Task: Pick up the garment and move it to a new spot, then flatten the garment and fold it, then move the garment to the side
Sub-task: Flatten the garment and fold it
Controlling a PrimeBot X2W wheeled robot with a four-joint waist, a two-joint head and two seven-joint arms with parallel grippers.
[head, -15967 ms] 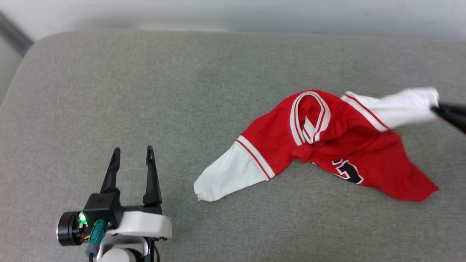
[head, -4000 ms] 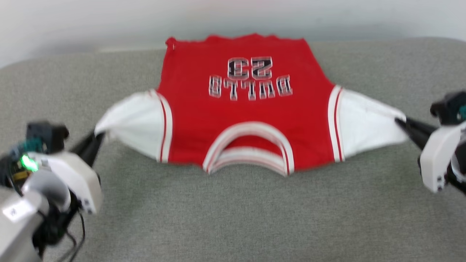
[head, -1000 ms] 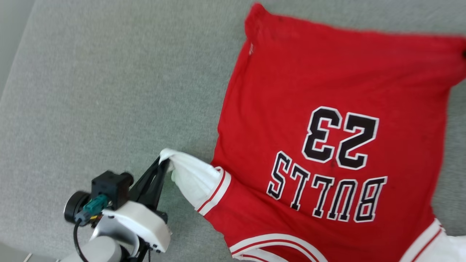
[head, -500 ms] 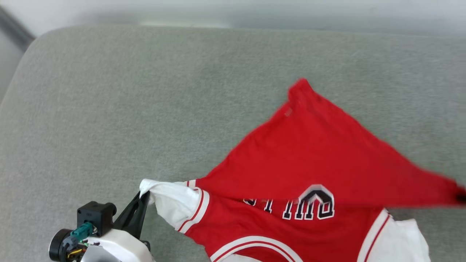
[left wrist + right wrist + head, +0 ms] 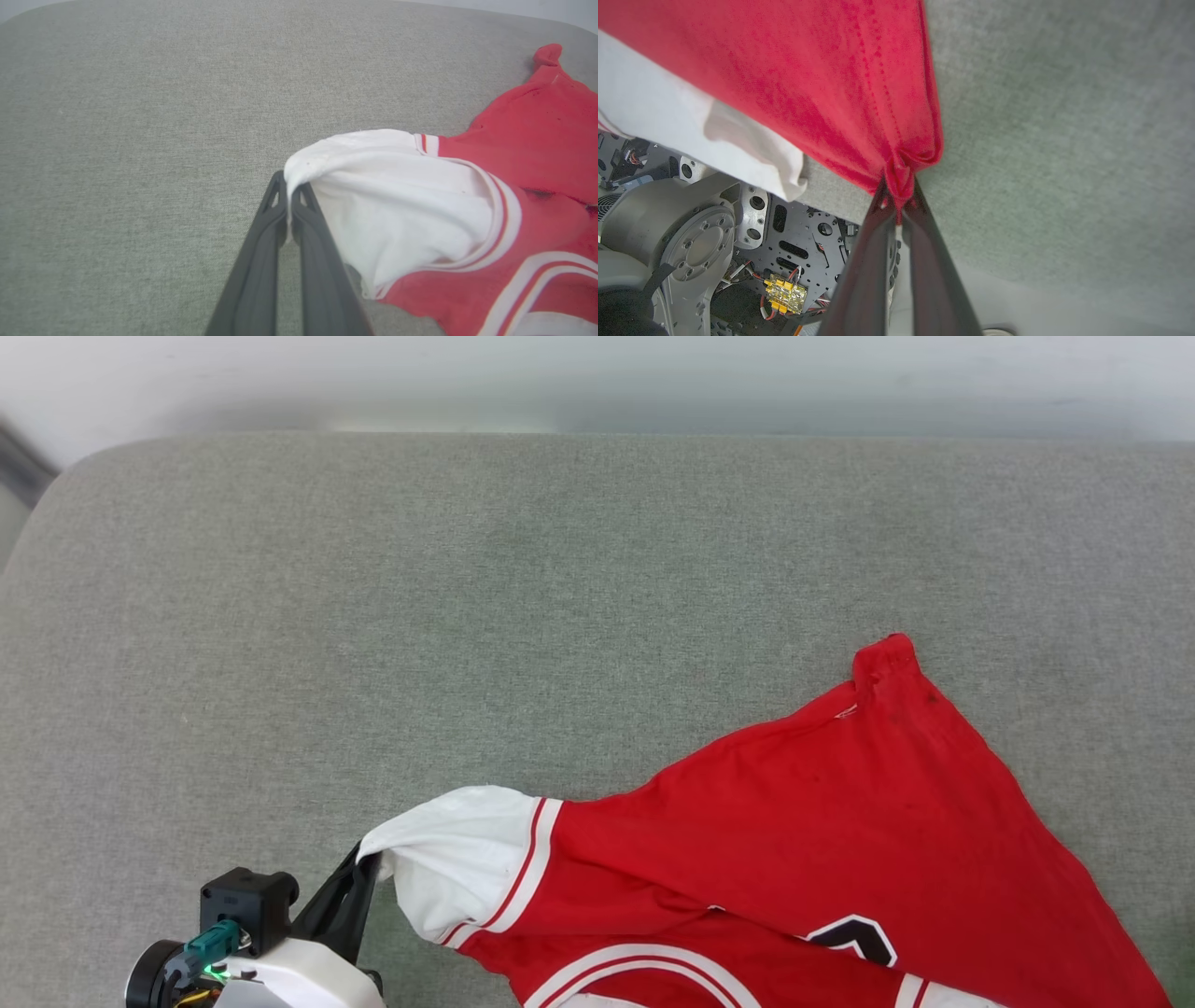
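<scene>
Plainly, the left gripper [image 5: 289,186] has its two dark fingers pressed together on the cuff of the white sleeve [image 5: 397,200], with a fold of cloth bunched over the tips. The right gripper [image 5: 899,186] is pinched just as tightly on a gathered red corner, from which the fabric fans out taut. So both tools hold the garment [image 5: 794,821] and neither has any slack in its bite.

Outward from those grips, the shirt lies at the lower right of the grey cushion [image 5: 467,616], partly raised and running off the bottom of the head view. One free hem corner [image 5: 887,658] points up toward the back of the seat. Part of a black numeral and the striped neck trim peek out near the bottom edge. In the right wrist view the red cloth sits close to the cushion's front edge, with the robot's base [image 5: 691,242] below it.

This looks like the carry or spread stage, before any fold. To do it well, I would draw the two grips apart evenly until the body is taut. I would then lower it onto the wide bare area further back (the front edge invites a slide-off). Sleeve and corner make an uneven pair, so the pull may skew the shirt; a regrasp seems likely.
</scene>
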